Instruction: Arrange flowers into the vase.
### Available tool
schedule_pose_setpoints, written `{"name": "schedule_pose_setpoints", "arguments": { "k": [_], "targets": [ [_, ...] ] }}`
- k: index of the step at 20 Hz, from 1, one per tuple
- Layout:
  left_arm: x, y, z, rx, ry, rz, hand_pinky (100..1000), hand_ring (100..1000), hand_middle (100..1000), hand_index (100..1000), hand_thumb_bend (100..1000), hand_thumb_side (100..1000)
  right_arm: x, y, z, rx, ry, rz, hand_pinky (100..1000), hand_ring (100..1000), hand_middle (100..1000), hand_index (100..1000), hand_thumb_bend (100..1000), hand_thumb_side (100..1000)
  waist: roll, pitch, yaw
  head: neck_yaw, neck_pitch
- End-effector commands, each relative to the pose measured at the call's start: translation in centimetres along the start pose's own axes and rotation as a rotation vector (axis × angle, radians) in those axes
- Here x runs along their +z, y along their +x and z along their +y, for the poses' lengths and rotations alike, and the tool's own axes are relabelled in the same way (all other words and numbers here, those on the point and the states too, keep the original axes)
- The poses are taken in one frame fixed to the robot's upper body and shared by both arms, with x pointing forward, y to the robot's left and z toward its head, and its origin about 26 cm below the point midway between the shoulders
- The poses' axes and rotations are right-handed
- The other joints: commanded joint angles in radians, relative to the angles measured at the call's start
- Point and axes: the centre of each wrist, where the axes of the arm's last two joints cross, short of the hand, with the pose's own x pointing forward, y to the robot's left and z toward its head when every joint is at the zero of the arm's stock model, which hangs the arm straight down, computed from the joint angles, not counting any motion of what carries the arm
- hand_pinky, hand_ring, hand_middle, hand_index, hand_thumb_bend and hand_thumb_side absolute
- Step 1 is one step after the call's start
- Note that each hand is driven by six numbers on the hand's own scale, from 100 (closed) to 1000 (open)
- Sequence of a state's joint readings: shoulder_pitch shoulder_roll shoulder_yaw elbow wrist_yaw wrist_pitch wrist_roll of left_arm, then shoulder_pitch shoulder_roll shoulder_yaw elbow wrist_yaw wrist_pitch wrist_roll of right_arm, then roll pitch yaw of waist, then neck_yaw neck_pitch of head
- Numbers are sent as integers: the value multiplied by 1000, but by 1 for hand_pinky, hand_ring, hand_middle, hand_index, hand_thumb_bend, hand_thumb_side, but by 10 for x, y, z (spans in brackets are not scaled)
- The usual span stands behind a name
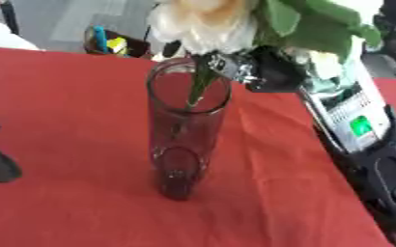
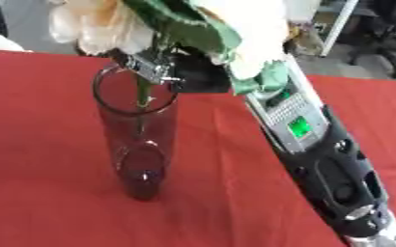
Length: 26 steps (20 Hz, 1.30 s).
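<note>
While the flower (image 1: 203, 21) is held by the right hand (image 1: 265, 72), its stem (image 1: 200, 87) is dipped into the vase (image 1: 183, 140); next, it must be let down.

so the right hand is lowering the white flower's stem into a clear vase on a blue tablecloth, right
Not quite: the tablecloth is red, not blue, as the left eye view shows. The rest stands: the right hand holds the white flower by its stem, whose end is inside the mouth of the clear vase.
</note>
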<state>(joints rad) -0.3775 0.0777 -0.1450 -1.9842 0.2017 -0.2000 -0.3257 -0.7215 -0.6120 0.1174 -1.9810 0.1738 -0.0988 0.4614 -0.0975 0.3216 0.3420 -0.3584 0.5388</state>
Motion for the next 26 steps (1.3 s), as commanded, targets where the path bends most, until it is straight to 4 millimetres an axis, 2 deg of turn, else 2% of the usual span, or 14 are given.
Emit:
{"name": "schedule_pose_setpoints", "arguments": {
  "k": [1, 9, 18, 20, 26],
  "targets": [
    [-2, 5, 0, -5, -14, -12, 489, 452, 684, 756, 100, 975, 2, 5, -11, 64, -2, -29, 945, 1000, 640, 776, 100, 1000, 5, -19, -3, 6, -7],
    [-3, 5, -1, -7, -21, -11, 488, 458, 686, 756, 100, 978, 4, 4, -11, 72, -11, -70, 956, 1000, 680, 818, 100, 1000, 2, -13, -3, 8, -28],
    [-4, 5, -1, -9, -27, -9, 488, 458, 687, 756, 100, 981, 6, 3, -8, 80, 6, -81, 965, 1000, 702, 837, 100, 1000, 0, -7, -2, 17, -32],
    [-5, 5, -1, -10, -28, -9, 488, 459, 688, 756, 100, 981, 6, 3, -8, 83, 22, -83, 972, 1000, 705, 836, 100, 1000, -3, -6, -1, 24, -27],
    [-5, 5, -1, -10, -29, -6, 488, 460, 689, 755, 100, 984, 11, 2, -16, 57, 57, -76, 984, 1000, 699, 829, 100, 1000, -8, -7, -1, 77, 15]
  ]
}}
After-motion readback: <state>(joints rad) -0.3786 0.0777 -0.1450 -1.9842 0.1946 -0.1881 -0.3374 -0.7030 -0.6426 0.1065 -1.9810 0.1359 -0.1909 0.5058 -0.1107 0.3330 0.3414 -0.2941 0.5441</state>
